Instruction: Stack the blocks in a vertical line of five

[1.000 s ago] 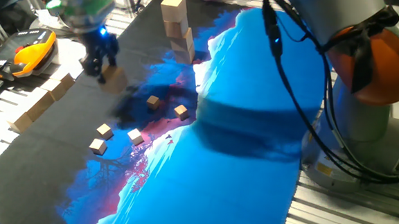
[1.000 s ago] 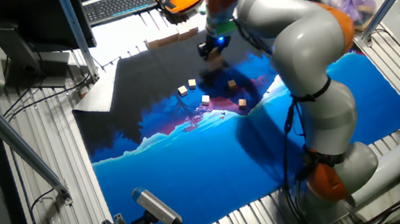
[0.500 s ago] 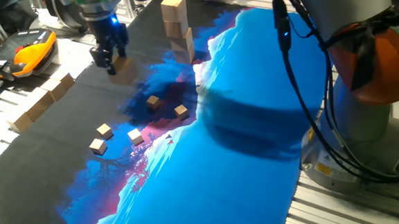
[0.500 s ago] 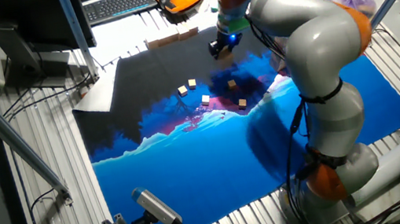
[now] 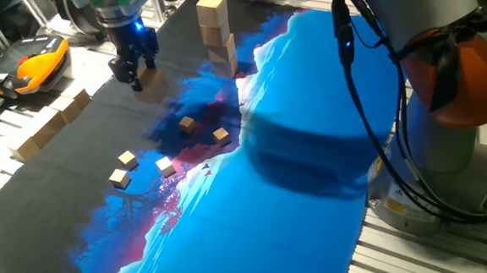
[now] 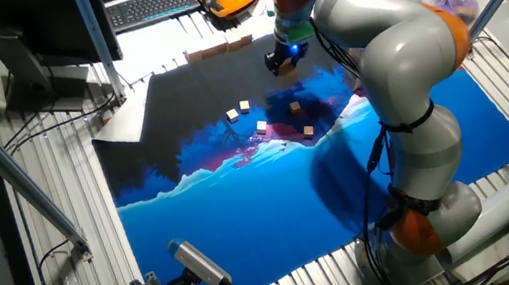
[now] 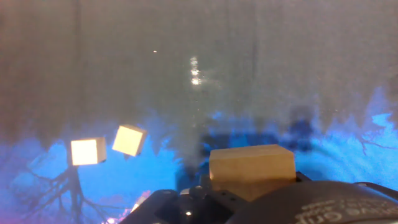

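While the gripper (image 5: 132,73) pinches a block (image 5: 151,84), the next move calls for carrying it onto the stack (image 5: 218,36).

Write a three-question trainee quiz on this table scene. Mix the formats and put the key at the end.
1. True or false: the gripper is empty.
2. How many tiny cubes lie loose on the mat? A: three. B: five. C: eight.
3. Fill in: in the hand view, ___ tiny cubes show to the left of the held block.

Key: 1 false, it is shut on a block; 2 B; 3 two.
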### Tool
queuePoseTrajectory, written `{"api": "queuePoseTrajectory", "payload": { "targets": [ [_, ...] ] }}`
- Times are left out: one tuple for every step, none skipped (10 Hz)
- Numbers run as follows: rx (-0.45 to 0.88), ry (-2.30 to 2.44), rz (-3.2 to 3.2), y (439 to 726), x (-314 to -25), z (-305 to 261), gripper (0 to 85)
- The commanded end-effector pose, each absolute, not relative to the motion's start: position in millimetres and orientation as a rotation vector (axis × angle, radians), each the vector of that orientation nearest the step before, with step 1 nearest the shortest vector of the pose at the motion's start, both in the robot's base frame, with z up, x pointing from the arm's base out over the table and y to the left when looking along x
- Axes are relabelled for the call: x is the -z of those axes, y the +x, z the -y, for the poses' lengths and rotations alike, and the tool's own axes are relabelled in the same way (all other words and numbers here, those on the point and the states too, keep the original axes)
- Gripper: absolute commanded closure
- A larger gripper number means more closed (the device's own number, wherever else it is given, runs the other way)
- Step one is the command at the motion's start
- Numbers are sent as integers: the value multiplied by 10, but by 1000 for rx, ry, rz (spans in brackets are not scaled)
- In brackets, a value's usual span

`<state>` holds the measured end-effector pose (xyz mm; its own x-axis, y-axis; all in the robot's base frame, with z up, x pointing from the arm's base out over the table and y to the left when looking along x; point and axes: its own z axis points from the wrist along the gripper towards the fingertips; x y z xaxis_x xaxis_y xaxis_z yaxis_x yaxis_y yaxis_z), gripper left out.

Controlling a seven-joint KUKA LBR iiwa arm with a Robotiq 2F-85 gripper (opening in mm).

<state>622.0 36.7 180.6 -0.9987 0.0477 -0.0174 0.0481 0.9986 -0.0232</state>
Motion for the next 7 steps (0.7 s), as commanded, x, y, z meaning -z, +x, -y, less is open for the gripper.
{"api": "queuePoseTrajectory", "payload": {
  "targets": [
    [37, 94, -3108, 6221, -1809, -369, 850],
    [12, 115, -3096, 6221, -1809, -369, 850],
    [-7, 138, -3075, 6221, -1809, -369, 850],
    [-18, 139, -3080, 6221, -1809, -369, 850],
    [-27, 142, -3094, 6221, -1809, -369, 850],
    [-15, 147, -3094, 6221, -1809, -369, 850],
    [-8, 149, -3095, 6221, -1809, -369, 850]
  ]
}}
